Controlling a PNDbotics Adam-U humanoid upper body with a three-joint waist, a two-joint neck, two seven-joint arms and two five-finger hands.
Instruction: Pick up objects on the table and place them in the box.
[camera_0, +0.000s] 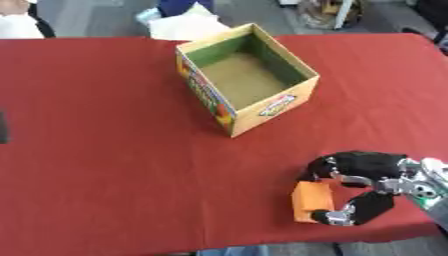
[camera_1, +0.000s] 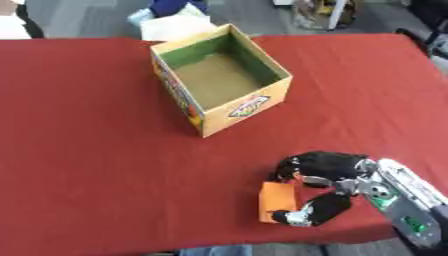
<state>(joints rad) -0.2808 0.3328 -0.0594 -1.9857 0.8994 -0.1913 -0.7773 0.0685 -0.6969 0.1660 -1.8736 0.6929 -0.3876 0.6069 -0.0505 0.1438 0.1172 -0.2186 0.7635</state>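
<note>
An open yellow cardboard box (camera_0: 297, 97) with a green inside stands at the middle back of the red table (camera_0: 105, 150); nothing shows inside it. A small orange block (camera_0: 311, 200) lies near the table's front edge on the right. My right hand (camera_0: 367, 172) reaches in from the lower right, its fingers curled over the block's top and its thumb (camera_0: 354, 212) curled under its near side, so the block sits between them. Whether the block has left the cloth I cannot tell. My left hand is almost out of view.
The dark tip of my left hand shows at the far left edge. White bags (camera_0: 184, 25) and people's legs stand beyond the table's far edge. The table's front edge runs just below the orange block.
</note>
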